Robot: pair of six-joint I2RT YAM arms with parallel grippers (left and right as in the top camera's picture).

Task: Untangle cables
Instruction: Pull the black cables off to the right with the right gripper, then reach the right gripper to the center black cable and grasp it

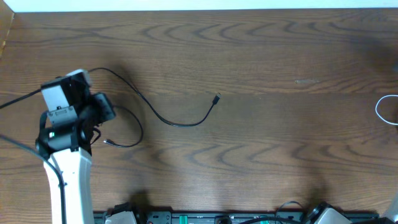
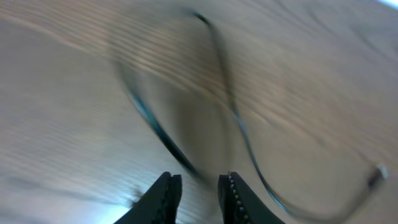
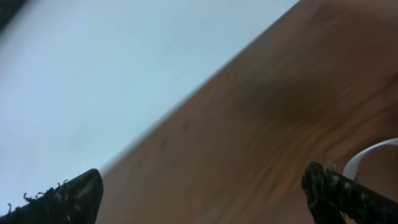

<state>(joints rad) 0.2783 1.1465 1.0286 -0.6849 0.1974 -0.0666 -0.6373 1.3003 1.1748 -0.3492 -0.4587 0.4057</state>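
**Though little looks tangled, a careless pinch near the left edge could change that**

While the left fingers (image 2: 166, 196) stand narrowly apart with nothing visibly clamped, they hang high over the black cable (image 1: 174, 124), which curves from near the table's (image 1: 280, 50) left edge toward its middle. The white cable (image 1: 377, 109) loops at the right edge, just beside the right fingers (image 3: 339, 186), which are spread wide. Closing from this slanted pose could miss the thin cable, or pinch two strands together and drag the loop tighter.
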